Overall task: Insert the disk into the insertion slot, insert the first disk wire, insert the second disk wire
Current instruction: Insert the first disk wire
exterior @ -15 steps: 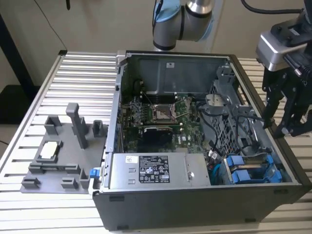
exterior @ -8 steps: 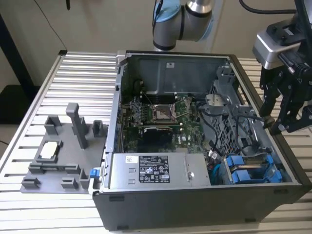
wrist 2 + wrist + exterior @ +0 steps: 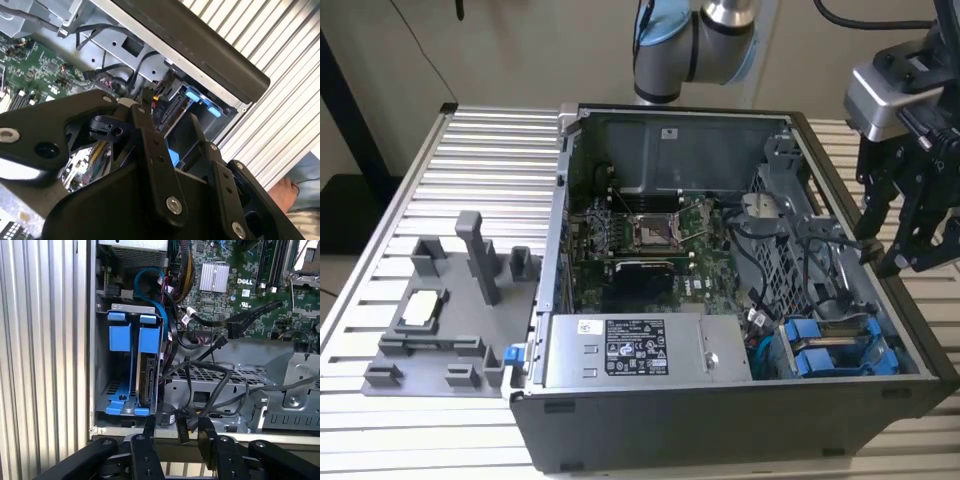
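The silver-grey hard drive in its bright blue plastic frame (image 3: 145,375) sits down in the grey drive-cage bay (image 3: 134,307), at a corner of the open dark computer case (image 3: 720,430) — a second blue carrier (image 3: 119,337) just beside it. The black end effector (image 3: 177,432) hovers released, fingers spread, over the case's edge on the exterior view's right — loose black cables (image 3: 255,310) trail inside.

Exterior view overlooks case (image 3: 720,420); both wrist views close on insertion slot (image 3: 134,308) (image 3: 187,127).
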You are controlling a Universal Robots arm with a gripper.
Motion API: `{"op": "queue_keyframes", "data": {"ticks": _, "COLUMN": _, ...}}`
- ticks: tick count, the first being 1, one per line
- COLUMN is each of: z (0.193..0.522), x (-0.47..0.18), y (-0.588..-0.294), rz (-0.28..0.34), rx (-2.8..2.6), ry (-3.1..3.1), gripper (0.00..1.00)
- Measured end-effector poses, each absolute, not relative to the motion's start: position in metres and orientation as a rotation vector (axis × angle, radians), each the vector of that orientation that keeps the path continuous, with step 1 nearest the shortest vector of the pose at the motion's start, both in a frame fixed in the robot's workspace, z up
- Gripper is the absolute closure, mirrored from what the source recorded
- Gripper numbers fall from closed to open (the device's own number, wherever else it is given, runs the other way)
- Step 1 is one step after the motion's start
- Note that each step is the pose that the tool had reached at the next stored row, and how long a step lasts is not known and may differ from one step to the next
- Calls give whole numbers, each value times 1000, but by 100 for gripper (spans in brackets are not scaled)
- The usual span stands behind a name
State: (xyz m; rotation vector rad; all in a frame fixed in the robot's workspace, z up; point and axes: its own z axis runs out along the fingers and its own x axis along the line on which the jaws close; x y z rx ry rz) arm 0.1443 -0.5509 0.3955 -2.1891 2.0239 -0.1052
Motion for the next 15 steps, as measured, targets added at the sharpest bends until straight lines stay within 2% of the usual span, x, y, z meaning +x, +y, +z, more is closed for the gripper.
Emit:
{"op": "queue_keyframes", "data": {"ticks": 3, "z": 396, "x": 145, "y": -550, "rz": -82, "rx": -2205, "ry": 2040, "gripper": 53}}
{"op": "queue_keyframes", "data": {"ticks": 15, "z": 398, "x": 151, "y": -550, "rz": -79, "rx": -2207, "ry": 2042, "gripper": 53}}
